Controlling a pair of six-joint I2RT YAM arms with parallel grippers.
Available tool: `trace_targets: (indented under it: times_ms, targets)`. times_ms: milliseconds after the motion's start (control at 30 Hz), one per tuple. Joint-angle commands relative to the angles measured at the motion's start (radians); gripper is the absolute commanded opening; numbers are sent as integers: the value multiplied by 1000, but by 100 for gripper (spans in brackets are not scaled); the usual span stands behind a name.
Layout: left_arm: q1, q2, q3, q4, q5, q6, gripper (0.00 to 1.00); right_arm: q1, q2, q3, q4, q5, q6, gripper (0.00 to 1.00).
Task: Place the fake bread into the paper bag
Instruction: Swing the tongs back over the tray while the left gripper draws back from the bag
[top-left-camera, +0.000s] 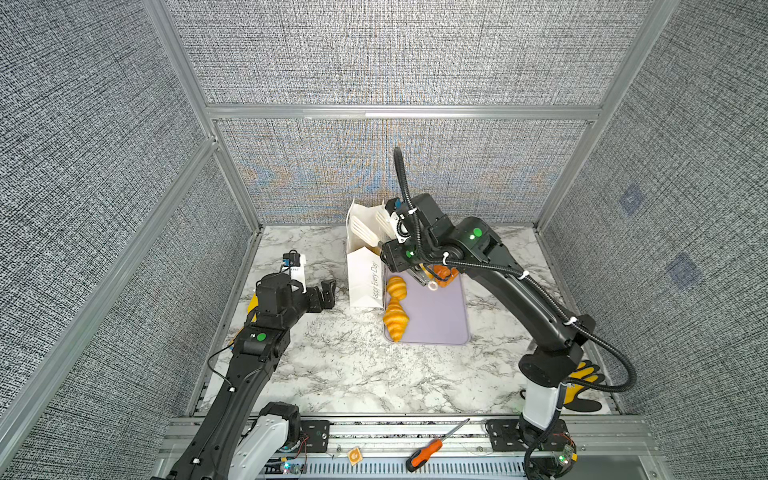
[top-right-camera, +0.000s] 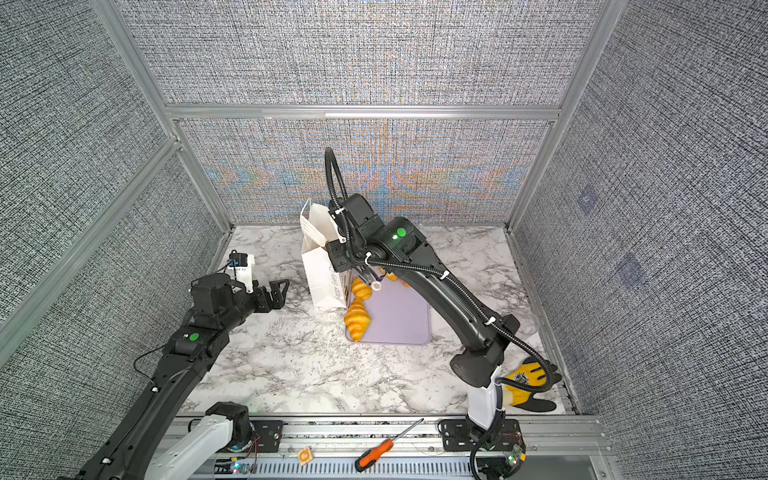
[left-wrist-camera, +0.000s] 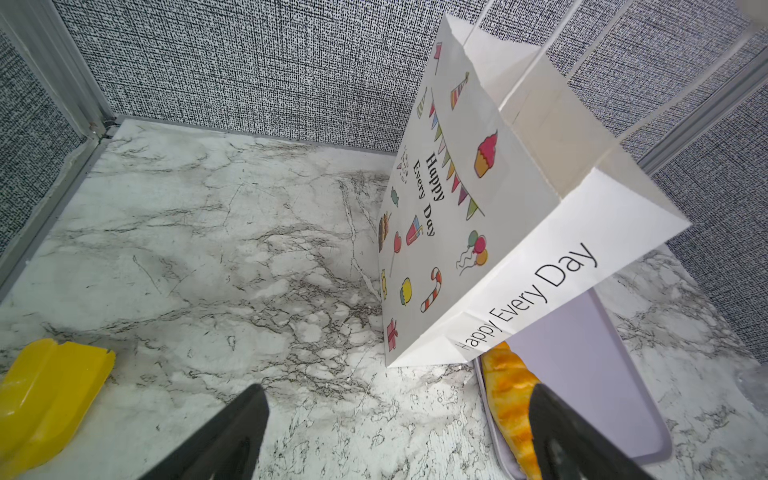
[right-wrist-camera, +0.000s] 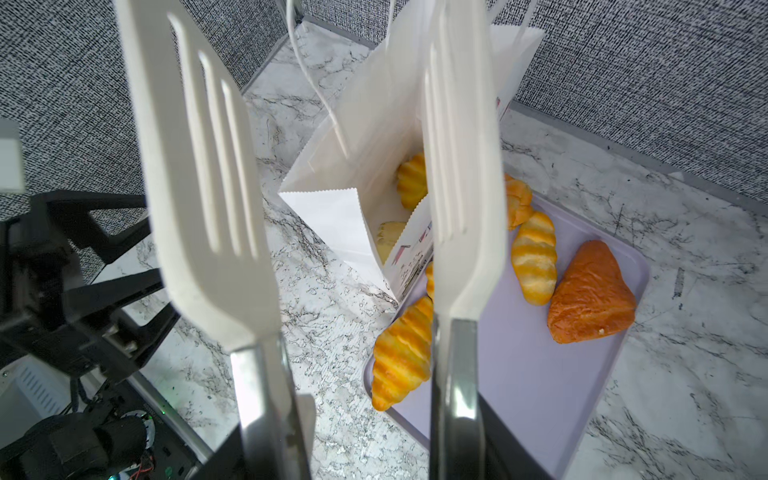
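right gripper (top-left-camera: 417, 270) clamps tongs (right-wrist-camera: 208, 187) by the handles, blades apart and empty above paper bag (top-left-camera: 365, 278) mouth | left gripper (top-left-camera: 326, 293) spread wide beside bag, probably ready to steady it | fake bread (right-wrist-camera: 534, 257): some inside bag, several on lilac tray (right-wrist-camera: 540, 395) just beside bag, keeping transfers short

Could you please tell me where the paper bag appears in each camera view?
Top view: the paper bag stands mid-scene, left of the lilac tray.
Top view: paper bag likewise mid-scene, left of the tray.
Left wrist view: paper bag close up, printed broad face showing.
Right wrist view: paper bag, open mouth seen past the white tongs.
Shared landmark: the lilac tray beside its base.
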Motion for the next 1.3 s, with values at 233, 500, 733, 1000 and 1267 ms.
trace_targets:
  times_ms: [233,500,733,1000,1267]
  targets:
    - [2,-31,-3,-38,-35,-4,99,51,-184,-228,6,117,80,58]
    - [1,-58,-38,-42,-31,-23,99,85,-352,-498,35,186,191,57]
    - [2,-84,-48,-41,-9,-33,99,102,-454,-681,61,212,275,57]
    - [0,-128,-87,-10,48,-60,99,134,-525,-831,49,216,377,56]
    - [-33,-176,-124,9,68,-71,99,172,-546,-987,115,170,472,56]
